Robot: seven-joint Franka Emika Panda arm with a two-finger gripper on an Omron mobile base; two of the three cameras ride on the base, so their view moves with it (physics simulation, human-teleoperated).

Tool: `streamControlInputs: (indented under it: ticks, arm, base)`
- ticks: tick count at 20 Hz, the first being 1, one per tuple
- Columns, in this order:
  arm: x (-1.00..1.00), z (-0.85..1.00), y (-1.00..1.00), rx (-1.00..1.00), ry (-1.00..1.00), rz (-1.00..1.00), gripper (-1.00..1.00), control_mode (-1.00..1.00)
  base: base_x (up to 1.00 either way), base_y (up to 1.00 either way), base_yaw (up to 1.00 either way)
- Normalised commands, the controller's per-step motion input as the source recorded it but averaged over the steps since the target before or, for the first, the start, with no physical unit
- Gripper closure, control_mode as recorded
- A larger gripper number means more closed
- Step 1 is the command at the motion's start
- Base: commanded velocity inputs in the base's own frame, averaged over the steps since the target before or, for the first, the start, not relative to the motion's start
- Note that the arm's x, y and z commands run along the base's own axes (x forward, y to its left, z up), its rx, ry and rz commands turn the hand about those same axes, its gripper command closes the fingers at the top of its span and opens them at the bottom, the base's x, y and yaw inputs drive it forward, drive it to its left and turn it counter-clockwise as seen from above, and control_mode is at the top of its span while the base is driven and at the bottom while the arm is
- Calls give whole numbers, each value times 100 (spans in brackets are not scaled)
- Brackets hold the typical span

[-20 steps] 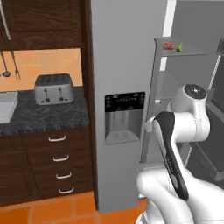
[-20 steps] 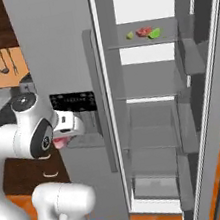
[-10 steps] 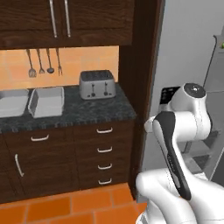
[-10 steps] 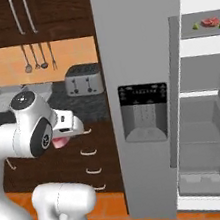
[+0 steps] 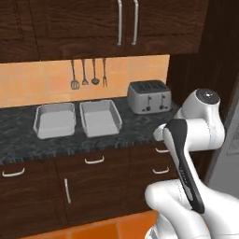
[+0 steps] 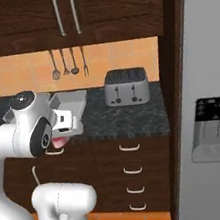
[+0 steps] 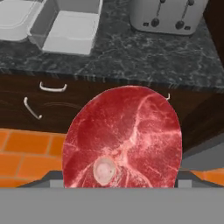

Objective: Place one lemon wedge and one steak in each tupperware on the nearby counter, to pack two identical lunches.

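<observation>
Red marbled steak [image 7: 124,138] sits pinched between the widely spread fingers, short of the tabletop [image 5: 140,123]; two grey tupperware [image 5: 100,117] lie left of the toaster [image 5: 148,96].

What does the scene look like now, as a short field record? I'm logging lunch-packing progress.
steak: raw, red, large and close in the hand view, at the fingers
gripper: shut on the steak
tupperware: two grey trays side by side on the counter, nothing in them
toaster: silver, right of the trays
utensils: hang on the wall above the trays
</observation>
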Motion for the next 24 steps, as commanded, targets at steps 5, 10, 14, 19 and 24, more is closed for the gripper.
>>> streamControlInputs:
  ticks: [5, 10, 14, 19, 24]
  arm:
    - [0, 0, 0, 0, 0, 0, 100, 100]
    - [0, 0, 0, 0, 0, 0, 100, 100]
    - [50, -66, 1, 8, 5, 0, 100, -100]
    - [67, -100, 12, 12, 3, 0, 100, -100]
    - [96, -22, 43, -3, 1, 0, 100, -100]
  base:
    - [64, 94, -6]
    - [96, 14, 0]
    - [24, 0, 0]
    - [0, 0, 0]
    - [0, 0, 0]
